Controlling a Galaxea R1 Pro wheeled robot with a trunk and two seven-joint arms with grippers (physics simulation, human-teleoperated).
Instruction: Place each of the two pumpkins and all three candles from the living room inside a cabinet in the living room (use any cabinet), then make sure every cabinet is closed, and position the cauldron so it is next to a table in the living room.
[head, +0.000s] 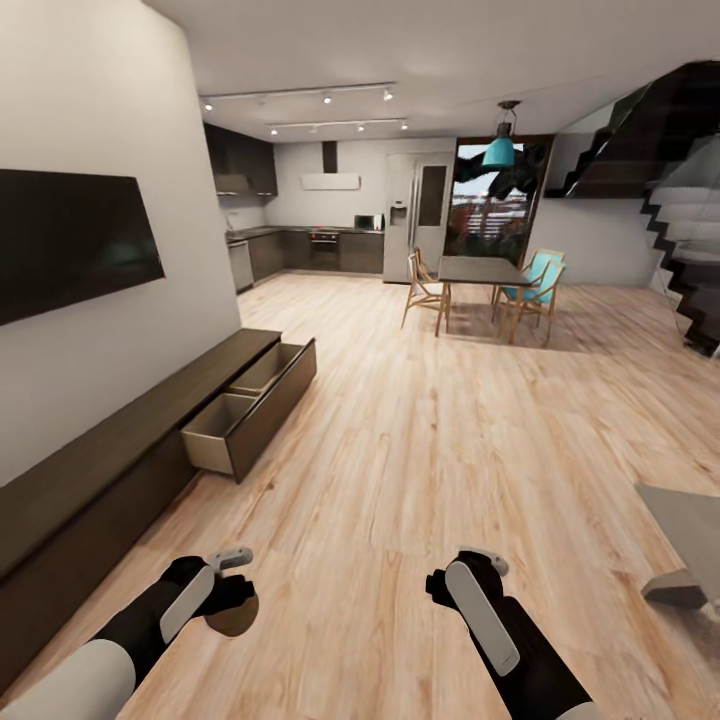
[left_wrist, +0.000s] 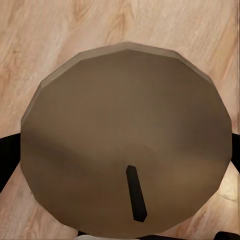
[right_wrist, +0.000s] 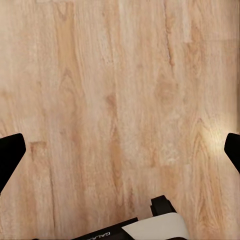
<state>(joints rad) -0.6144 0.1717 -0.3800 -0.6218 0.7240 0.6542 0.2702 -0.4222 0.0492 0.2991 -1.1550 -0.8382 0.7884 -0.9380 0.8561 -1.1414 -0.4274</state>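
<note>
Presently left fingers (left_wrist: 10, 160) clamped around a candle (left_wrist: 125, 140); right fingers (right_wrist: 235, 150) spread wide.

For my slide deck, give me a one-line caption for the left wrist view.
Candle with a dark wick, held between the left gripper's black fingers above the wooden floor.

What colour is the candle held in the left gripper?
Grey-beige, with a dark wick; the candle shows best in the left wrist view.
</note>
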